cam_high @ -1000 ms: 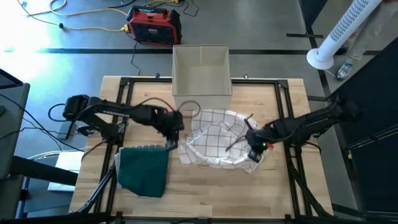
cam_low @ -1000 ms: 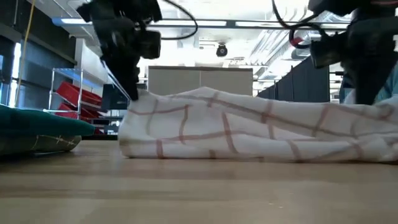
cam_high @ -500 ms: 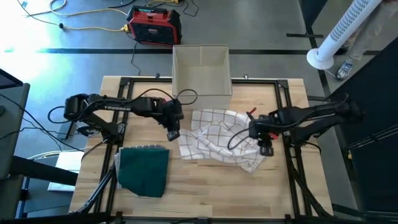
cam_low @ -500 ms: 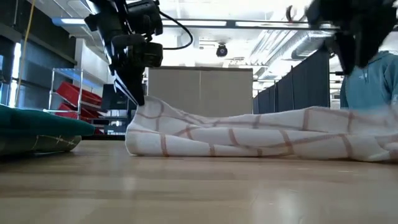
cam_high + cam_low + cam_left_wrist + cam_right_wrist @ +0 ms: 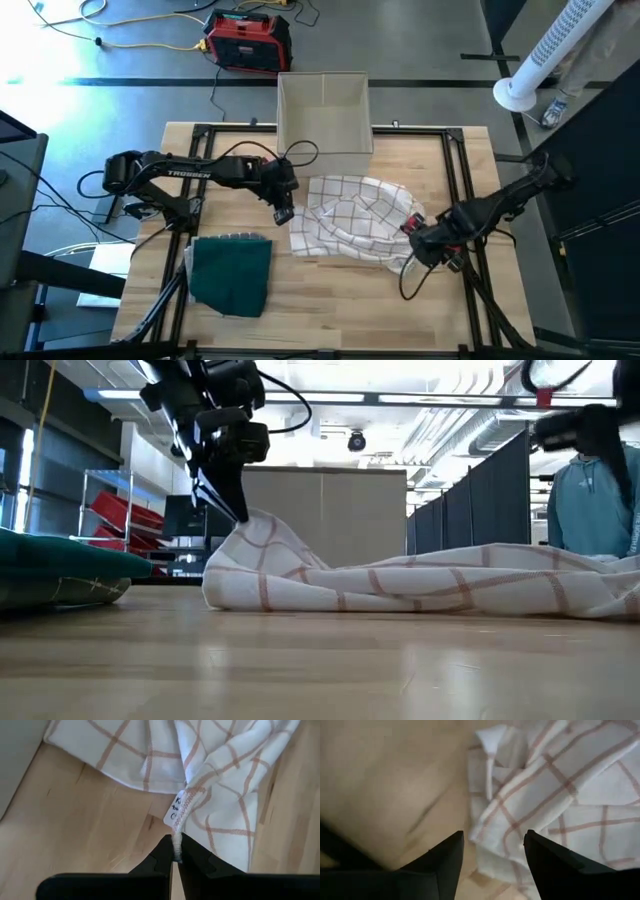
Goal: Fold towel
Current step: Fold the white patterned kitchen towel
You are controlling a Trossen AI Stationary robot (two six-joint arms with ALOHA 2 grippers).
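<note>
I've got the left gripper [image 5: 176, 851] with its jaws pinched tight on the hemmed corner of the checked towel [image 5: 350, 215], lifting that corner off the wooden surface [image 5: 330, 310]. My right gripper [image 5: 492, 850] hangs just over the towel's opposite edge, jaws spread wide and holding nothing. The towel lies crumpled mid-surface, its long axis running from one arm towards the other, just in front of the grey bin [image 5: 323, 110]. A folded green cloth [image 5: 230, 275] sits near the left arm.

right gripper [image 5: 428, 246] at towel's right edge | towel [image 5: 352, 216] flatter
</note>
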